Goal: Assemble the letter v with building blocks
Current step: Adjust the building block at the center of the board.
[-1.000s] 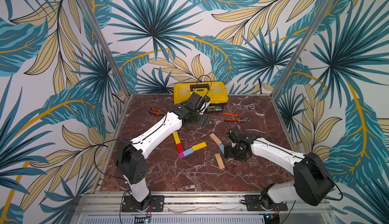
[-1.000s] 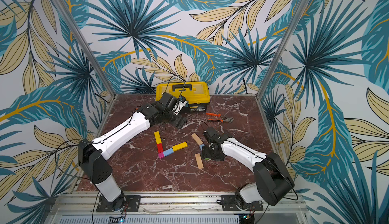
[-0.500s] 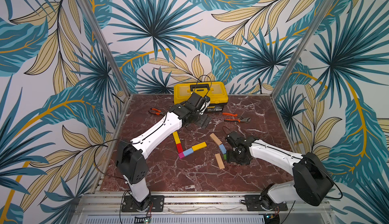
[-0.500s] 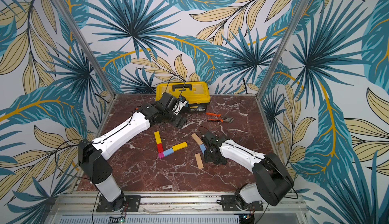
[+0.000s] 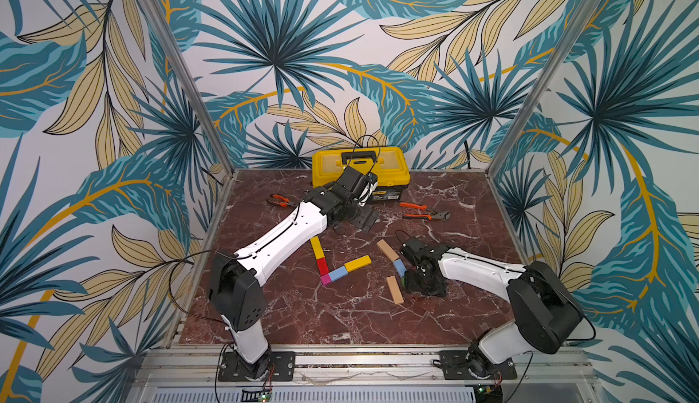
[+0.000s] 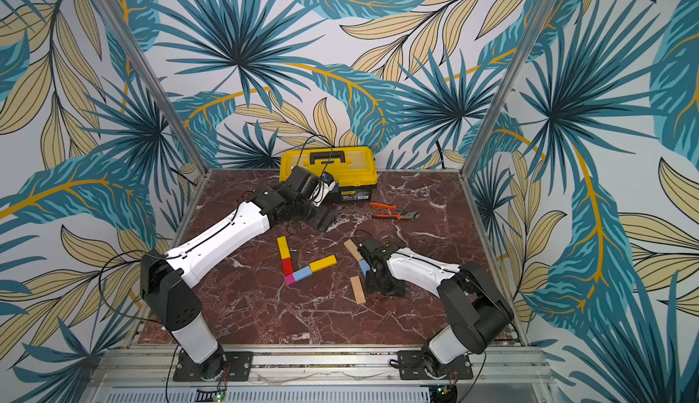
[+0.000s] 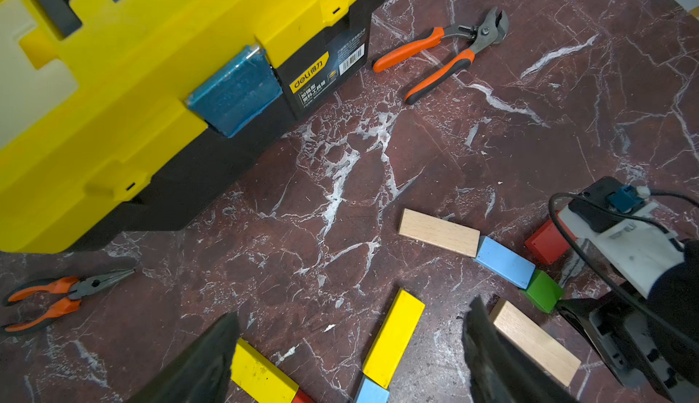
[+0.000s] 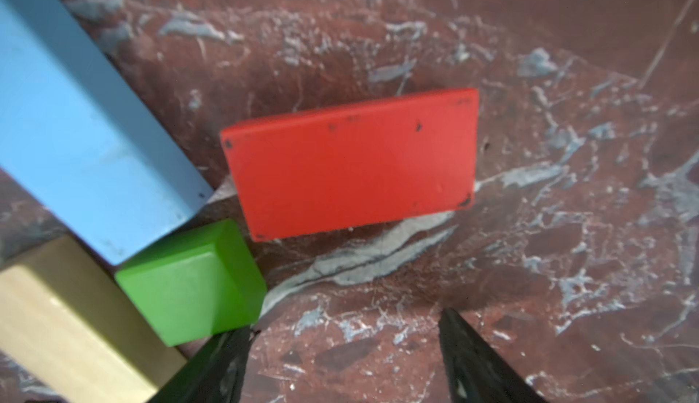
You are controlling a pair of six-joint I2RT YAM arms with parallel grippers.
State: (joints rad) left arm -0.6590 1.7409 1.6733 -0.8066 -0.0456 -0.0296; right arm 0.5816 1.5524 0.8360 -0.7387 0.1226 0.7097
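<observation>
Your right pincer [image 8: 340, 348] stands open and empty, low over the table [image 8: 567, 231]. The red block [image 8: 351, 163] lies flat just ahead of its fingertips, not between them. The green cube [image 8: 193, 280] sits right beside one fingertip, so close that you cannot tell whether they touch. On that same side of the pincer, the light-blue block [image 8: 83, 128] touches the cube and a tan bar [image 8: 68, 325] lies close against it. Your left pincer [image 7: 351, 344] is also open and holds nothing. A yellow bar [image 7: 393, 336] lies on the table ahead of its gap, and the toolbox [image 7: 151, 79] is farther ahead.
</observation>
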